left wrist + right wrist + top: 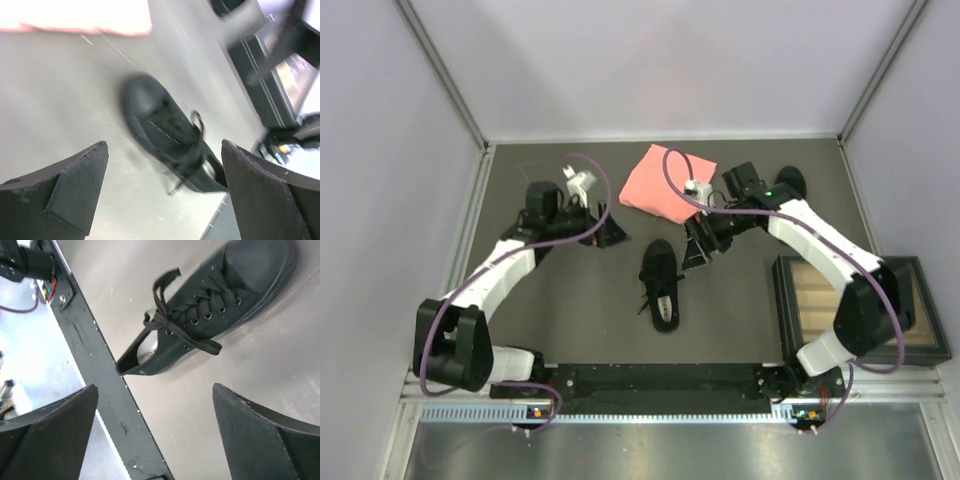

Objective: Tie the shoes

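One black shoe [660, 285] lies mid-table, toe pointing away, pale insole showing at its heel opening. Its laces [167, 315] bunch in loops over the tongue, and one flat end [207, 346] hangs off the side. A second black shoe [790, 182] sits at the back right, partly hidden behind the right arm. My left gripper [605, 232] hovers left of the middle shoe [172, 137], jaws wide open and empty. My right gripper [698, 250] hovers just right of that shoe [200, 315], also open with nothing in it.
A pink folded cloth [665, 185] lies at the back centre. A dark slatted box [850, 305] stands at the right edge. The black base rail [95, 380] runs along the near edge. Grey walls enclose the table on three sides.
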Robot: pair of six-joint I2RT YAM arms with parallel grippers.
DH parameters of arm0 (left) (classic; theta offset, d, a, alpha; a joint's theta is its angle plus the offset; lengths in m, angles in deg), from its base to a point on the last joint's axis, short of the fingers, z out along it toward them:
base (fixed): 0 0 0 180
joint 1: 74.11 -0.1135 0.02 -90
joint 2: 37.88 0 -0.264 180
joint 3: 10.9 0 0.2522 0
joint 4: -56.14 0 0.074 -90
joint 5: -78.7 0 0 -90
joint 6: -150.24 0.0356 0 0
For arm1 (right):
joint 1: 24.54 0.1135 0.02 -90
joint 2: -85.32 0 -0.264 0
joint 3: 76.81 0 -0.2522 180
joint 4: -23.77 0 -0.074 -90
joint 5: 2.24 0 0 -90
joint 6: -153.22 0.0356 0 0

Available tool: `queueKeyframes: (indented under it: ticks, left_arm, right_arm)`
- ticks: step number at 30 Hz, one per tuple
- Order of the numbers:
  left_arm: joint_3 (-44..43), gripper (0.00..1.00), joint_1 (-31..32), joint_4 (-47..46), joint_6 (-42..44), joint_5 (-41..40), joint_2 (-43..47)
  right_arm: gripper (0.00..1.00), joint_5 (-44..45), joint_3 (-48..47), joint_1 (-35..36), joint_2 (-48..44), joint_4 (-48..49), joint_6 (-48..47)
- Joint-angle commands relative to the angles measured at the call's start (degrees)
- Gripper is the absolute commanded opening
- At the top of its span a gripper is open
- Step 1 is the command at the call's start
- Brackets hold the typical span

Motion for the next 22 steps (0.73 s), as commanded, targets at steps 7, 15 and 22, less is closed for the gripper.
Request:
queueKeyframes:
  ticks: [7, 15, 22]
  left_arm:
    - [-31.8, 0.98, -8.7, 43.9, 19.0, -14.9, -8.9]
    - [-22.4, 0.98, -9.1, 41.2, 21.0, -22.3, -4.0]
    - [-14.3, 0.98, -7.9, 37.6, 21.5, -30.8, 2.5]
  right_arm:
    - [0.99, 5.5, 0.2, -19.0, -13.0, -3.7, 1.4]
    - [0.99, 16.5, 14.5, -22.2, -23.4, 0.2, 2.9]
    - [0.99, 20.4, 18.2, -22.1, -30.9, -0.3, 3.1]
